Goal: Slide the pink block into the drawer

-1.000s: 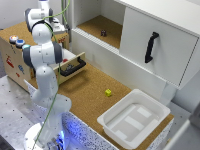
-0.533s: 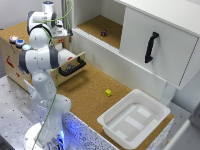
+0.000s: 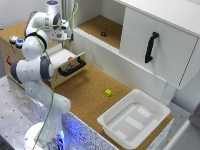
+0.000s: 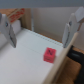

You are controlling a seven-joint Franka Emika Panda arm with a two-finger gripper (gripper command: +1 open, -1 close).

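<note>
Two fingers of the gripper [image 4: 41, 29] hang spread wide apart over the open drawer [image 4: 22, 62], gripping nothing. Pink block [image 4: 49, 53] sits on the pale drawer floor, roughly 5 o'clock from mid-gap, touching neither finger.

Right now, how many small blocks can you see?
3: a pink block in the drawer, a yellow one on the cork floor, a dark one on the shelf. Others may be hidden.

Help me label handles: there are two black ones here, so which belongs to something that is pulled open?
The wide black bar handle on the light-wood drawer, pulled out below the arm. The other black handle is on the shut white door.
</note>
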